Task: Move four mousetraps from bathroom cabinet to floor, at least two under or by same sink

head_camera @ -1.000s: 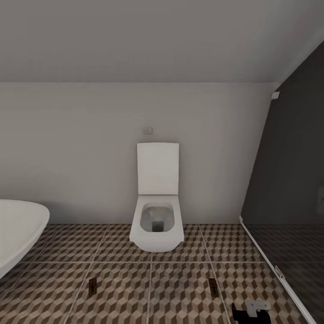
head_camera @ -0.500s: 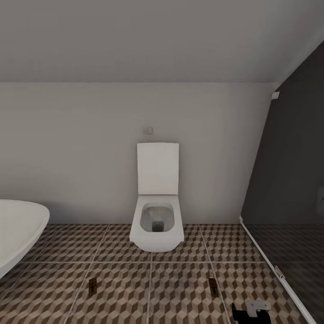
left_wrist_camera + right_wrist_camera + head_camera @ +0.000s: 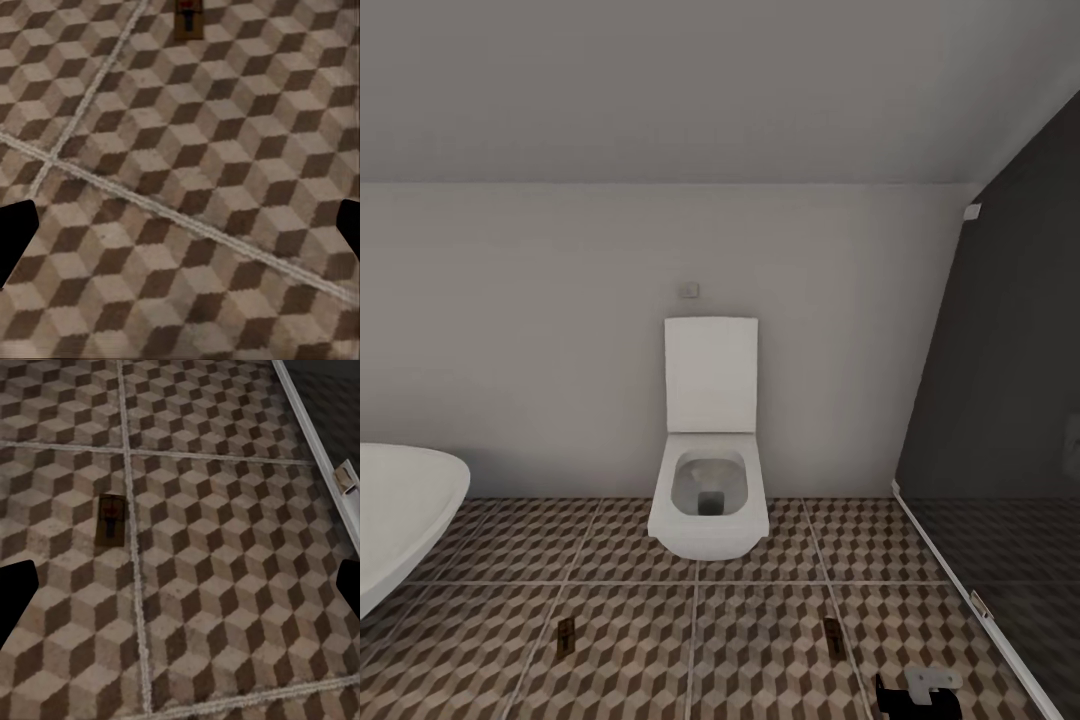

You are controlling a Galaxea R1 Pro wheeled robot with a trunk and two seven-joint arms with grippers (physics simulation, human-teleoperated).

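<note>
Two mousetraps lie flat on the bathroom floor (image 3: 700, 650) in front of the toilet: one mousetrap (image 3: 565, 635) to the left, another mousetrap (image 3: 833, 637) to the right. The left wrist view has a mousetrap (image 3: 189, 16) some way beyond my left gripper (image 3: 180, 232), which is open and empty above the tiles. In the right wrist view a mousetrap (image 3: 112, 517) lies beside a grout line, ahead of my open, empty right gripper (image 3: 180, 592). Part of my right arm (image 3: 920, 690) pokes in low at the right. The cabinet is out of view.
A white toilet (image 3: 709, 500) with its lid up hangs on the far wall. A white sink rim (image 3: 405, 520) juts in at the left. A dark glass shower screen (image 3: 1000, 450) with a pale floor rail (image 3: 315, 435) closes off the right side.
</note>
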